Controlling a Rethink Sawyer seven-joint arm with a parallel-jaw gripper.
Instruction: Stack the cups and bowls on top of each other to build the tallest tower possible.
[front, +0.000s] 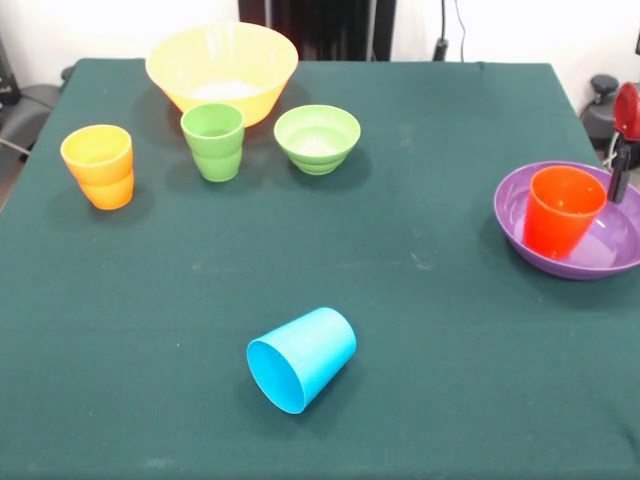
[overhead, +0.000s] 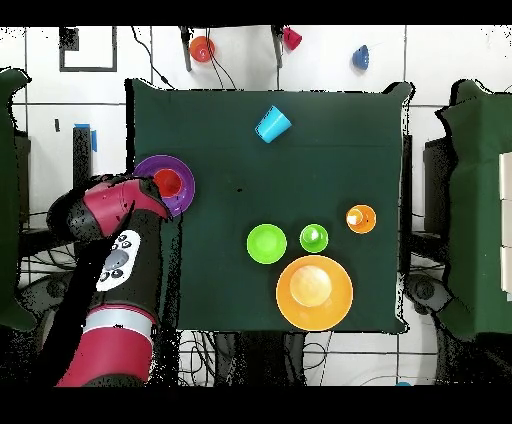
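Note:
A red cup (front: 562, 210) stands upright inside the wide purple bowl (front: 530, 250) at the table's right edge, a low tower of two. My gripper (front: 621, 168) hangs over the right part of that bowl, mostly cut off by the picture's edge. From overhead, the red arm (overhead: 110, 250) covers the gripper and part of the purple bowl (overhead: 150, 168), with the red cup (overhead: 167, 182) showing beside it. A light blue cup (front: 302, 358) lies on its side near the front. A green cup (front: 213, 140), a light green bowl (front: 317, 138), a large yellow bowl (front: 200, 95) and a yellow-orange cup (front: 98, 165) stand apart at the back.
The table has a dark green cloth (front: 420, 330). On the floor beyond the table's far edge in the overhead view lie an orange piece (overhead: 202, 48), a magenta piece (overhead: 291, 38) and a blue piece (overhead: 361, 56).

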